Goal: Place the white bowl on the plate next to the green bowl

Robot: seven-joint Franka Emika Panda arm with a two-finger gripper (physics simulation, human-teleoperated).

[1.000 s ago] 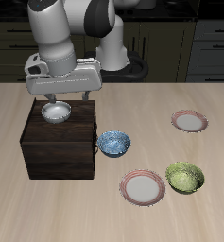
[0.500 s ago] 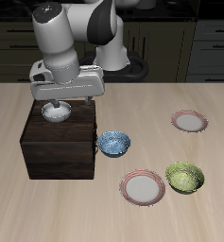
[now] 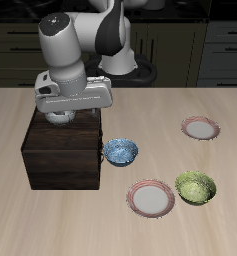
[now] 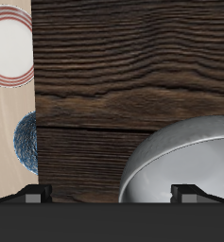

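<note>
The white bowl [image 3: 57,118] sits on top of a dark wooden box [image 3: 62,155], mostly hidden under my hand in the exterior view. In the wrist view the white bowl [image 4: 184,161] is large and close. My gripper [image 3: 58,114] is open and low over the bowl. In the wrist view the gripper [image 4: 109,194] has one fingertip [image 4: 184,192] over the bowl and the other outside its rim. The green bowl [image 3: 195,187] stands near the table's front edge, with the plate [image 3: 151,198] right beside it. That plate also shows in the wrist view [image 4: 9,45].
A blue-and-white patterned bowl [image 3: 120,151] stands on the table beside the box and shows in the wrist view [image 4: 26,142]. A second look-alike plate [image 3: 200,128] lies farther back. Dark cabinets run behind the table.
My gripper has come down onto the white bowl, which now shows less under the hand. The bowls and plates on the table have not moved.
</note>
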